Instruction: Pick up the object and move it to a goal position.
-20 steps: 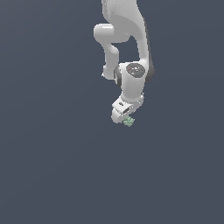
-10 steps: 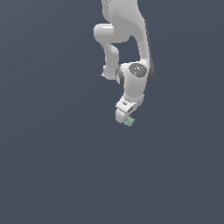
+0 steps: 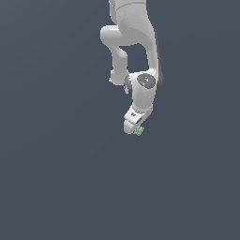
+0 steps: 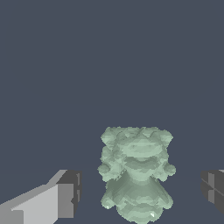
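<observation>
The object (image 4: 136, 173) is a small pale green and whitish lumpy thing resting on the dark grey floor. It stands between my two fingers, with a clear gap on each side. One light grey finger (image 4: 61, 197) with a dark pad is on one side, and the other dark pad (image 4: 213, 188) is at the frame edge. My gripper (image 4: 140, 192) is open around the object without touching it. In the exterior view, the white gripper (image 3: 133, 125) hangs from the arm right over the object (image 3: 139, 131), which peeks out at its tip.
The white arm (image 3: 133, 42) reaches down from the top of the exterior view. A plain dark grey floor (image 3: 56, 178) surrounds the gripper on all sides.
The hand has shifted slightly toward the exterior view's right and sunk a little over the object. The object has stayed where it was.
</observation>
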### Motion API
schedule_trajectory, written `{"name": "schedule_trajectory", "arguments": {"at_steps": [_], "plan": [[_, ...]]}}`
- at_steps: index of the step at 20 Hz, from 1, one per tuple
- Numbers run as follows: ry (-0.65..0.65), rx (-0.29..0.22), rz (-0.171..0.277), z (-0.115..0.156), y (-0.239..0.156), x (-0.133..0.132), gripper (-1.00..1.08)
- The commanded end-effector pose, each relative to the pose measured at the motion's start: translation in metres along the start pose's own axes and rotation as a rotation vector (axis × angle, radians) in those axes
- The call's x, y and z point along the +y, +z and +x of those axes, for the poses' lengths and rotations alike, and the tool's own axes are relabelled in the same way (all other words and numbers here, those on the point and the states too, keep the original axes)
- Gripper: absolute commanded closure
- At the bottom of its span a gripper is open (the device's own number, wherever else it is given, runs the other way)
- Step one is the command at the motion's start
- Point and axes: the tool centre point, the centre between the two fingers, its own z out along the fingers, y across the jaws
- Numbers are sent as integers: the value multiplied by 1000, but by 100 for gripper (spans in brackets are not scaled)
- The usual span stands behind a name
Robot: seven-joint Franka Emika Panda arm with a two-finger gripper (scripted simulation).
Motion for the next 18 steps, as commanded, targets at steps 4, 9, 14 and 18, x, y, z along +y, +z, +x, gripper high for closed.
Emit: {"name": "schedule_trajectory", "arguments": {"at_steps": [4,9,14,18], "plan": [[-3,0,0,0,22,0,-92],[-3,0,0,0,27,0,108],[-3,0,0,0,27,0,108],[-3,0,0,0,27,0,108]]}}
